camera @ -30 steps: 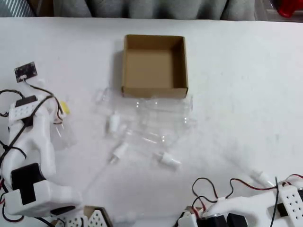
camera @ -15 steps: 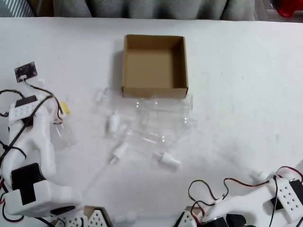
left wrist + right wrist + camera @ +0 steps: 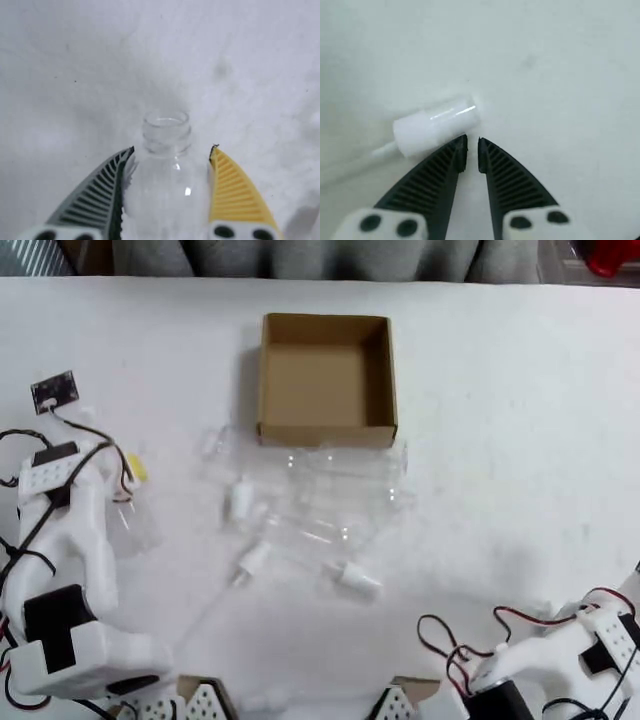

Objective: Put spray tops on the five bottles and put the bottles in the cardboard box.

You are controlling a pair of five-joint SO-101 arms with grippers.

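The open cardboard box (image 3: 325, 380) stands at the back middle with nothing inside. In front of it several clear bottles (image 3: 335, 490) lie in a loose heap, and three white spray tops (image 3: 241, 498) (image 3: 252, 562) (image 3: 358, 578) lie around them. My left gripper (image 3: 172, 149) is shut on a clear bottle (image 3: 165, 131) with a bare neck, at the table's left side (image 3: 130, 490). My right gripper (image 3: 471, 150) is shut and holds nothing. Just past its tips another white spray top (image 3: 436, 127) lies on its side on the table.
A small dark circuit board (image 3: 54, 390) on a cable lies at the left, behind the left arm. Red and black wires (image 3: 500, 630) loop beside the right arm at the front right. The table ends just behind the box.
The right arm has shifted a little at the table's front right corner. The left arm, the bottles and the loose tops have not moved.
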